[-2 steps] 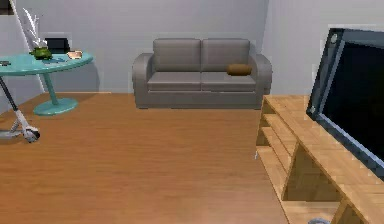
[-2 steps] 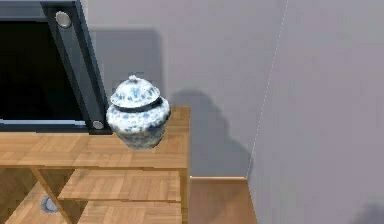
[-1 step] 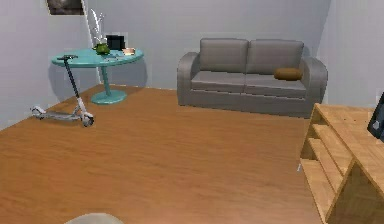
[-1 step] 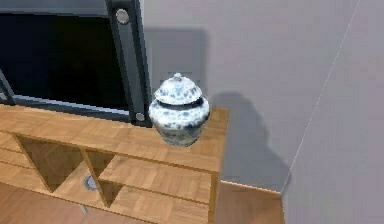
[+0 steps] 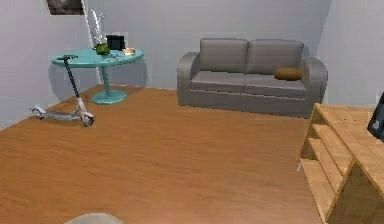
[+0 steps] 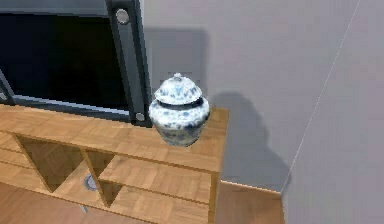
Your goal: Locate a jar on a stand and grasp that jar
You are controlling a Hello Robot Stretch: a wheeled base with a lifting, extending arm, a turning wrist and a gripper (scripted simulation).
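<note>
A white jar with blue patterning and a lid [image 6: 179, 111] stands on the top of a wooden stand [image 6: 110, 150] in the arm side view, near the stand's right end. A large dark television [image 6: 65, 55] stands just left of the jar on the same top. The wooden stand [image 5: 345, 160] also shows at the forward view's right edge, with open shelves and a dark screen corner above it.
A grey sofa [image 5: 250, 75] with a brown cushion [image 5: 288, 73] stands against the far wall. At the left is a round teal table [image 5: 98, 60] with small things on it, and a kick scooter [image 5: 65, 105] leans beside it. Wooden floor [image 5: 170, 160] spreads between them.
</note>
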